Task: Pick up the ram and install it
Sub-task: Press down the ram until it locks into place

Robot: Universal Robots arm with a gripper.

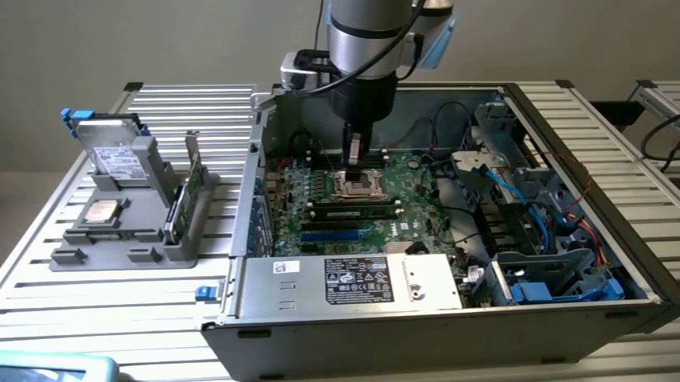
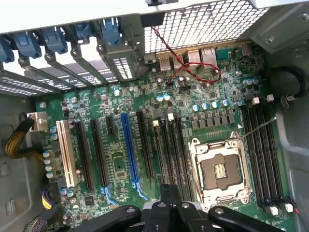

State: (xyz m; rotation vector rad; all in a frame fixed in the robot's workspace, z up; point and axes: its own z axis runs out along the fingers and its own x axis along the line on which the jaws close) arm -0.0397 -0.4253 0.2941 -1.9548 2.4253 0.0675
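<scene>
Green stick: the ram [image 1: 356, 211] sits along a black slot [image 1: 318, 215], just beside the processor socket [image 1: 356, 185].
Gripper: the gripper [image 1: 354, 163] hangs above the socket and slot rows; jaws together, nothing seen between them.
Case: the open computer case [image 1: 318, 350] holds the motherboard [image 2: 120, 164], a blue slot [image 2: 128, 150] and cables along the exterior view's right wall.
Holder: the grey holder [image 1: 127, 239] outside the case carries a drive [image 1: 115, 159], a green expansion card [image 1: 183, 203] and a silver chip [image 1: 101, 211].
Room: the arm is clear of the case walls; the tabletop [image 1: 107, 302] in front of the holder has a teal-edged device on it.
</scene>
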